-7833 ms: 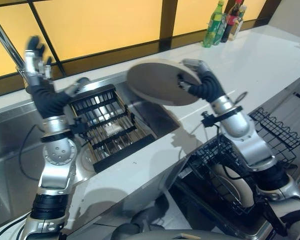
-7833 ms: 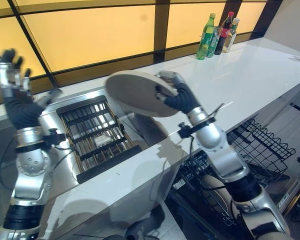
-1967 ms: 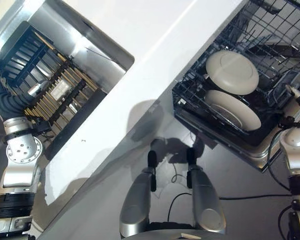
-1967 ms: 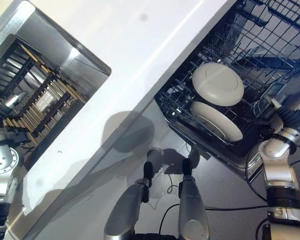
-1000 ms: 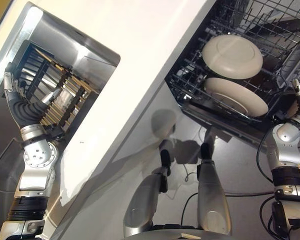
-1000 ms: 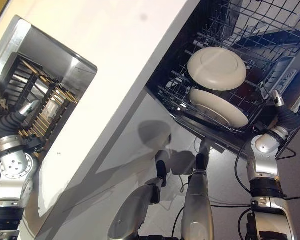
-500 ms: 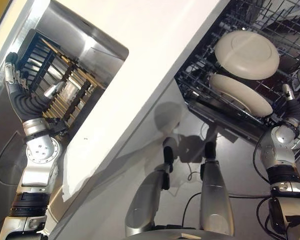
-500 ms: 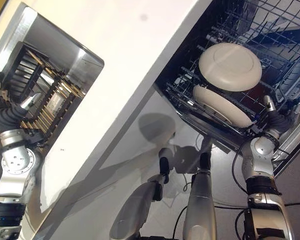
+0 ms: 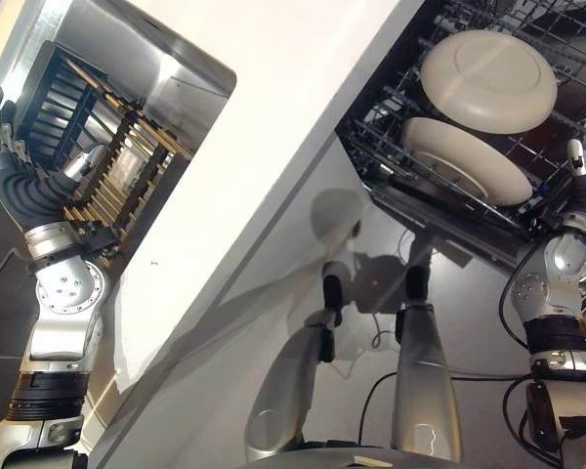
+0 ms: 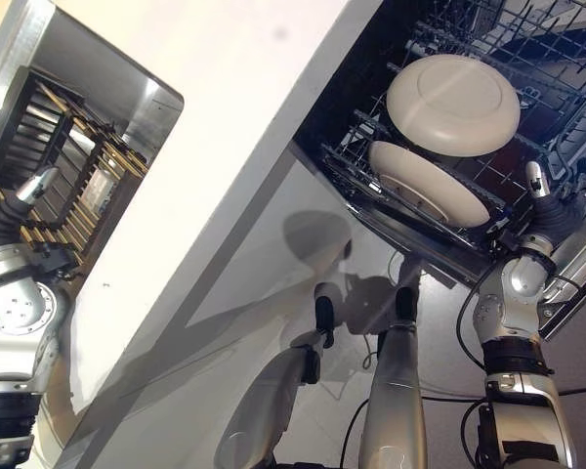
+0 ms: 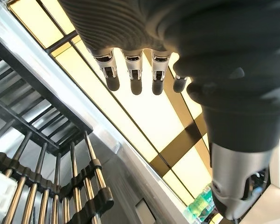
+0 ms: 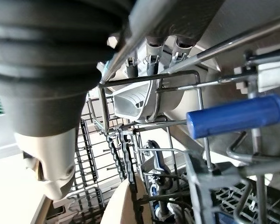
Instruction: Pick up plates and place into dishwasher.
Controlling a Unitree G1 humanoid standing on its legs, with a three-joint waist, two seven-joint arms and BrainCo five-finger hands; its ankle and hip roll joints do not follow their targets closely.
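Note:
Two beige plates stand in the pulled-out dishwasher rack (image 9: pixel 391 132): a round one showing its underside (image 9: pixel 486 80) and a second one (image 9: pixel 466 161) leaning just in front of it. My right hand (image 9: pixel 578 188) is at the rack's near corner, beside the plates and apart from them. In the right wrist view its fingers (image 12: pixel 151 63) are straight behind the rack wires and hold nothing. My left hand (image 9: pixel 8 147) is low over the sink, and its fingers (image 11: pixel 134 77) are straight and empty.
A black drying rack with metal bars (image 9: pixel 107 166) lies in the steel sink (image 9: pixel 190 73). The white counter (image 9: pixel 273 147) runs between the sink and the dishwasher. Blue-tipped tines (image 12: pixel 238 116) and a grey cutlery basket (image 12: pixel 130 100) stand close to my right hand.
The plate my right hand held over the sink now stands in the dishwasher rack, and that hand is empty. The camera has tilted down. My left hand has moved down.

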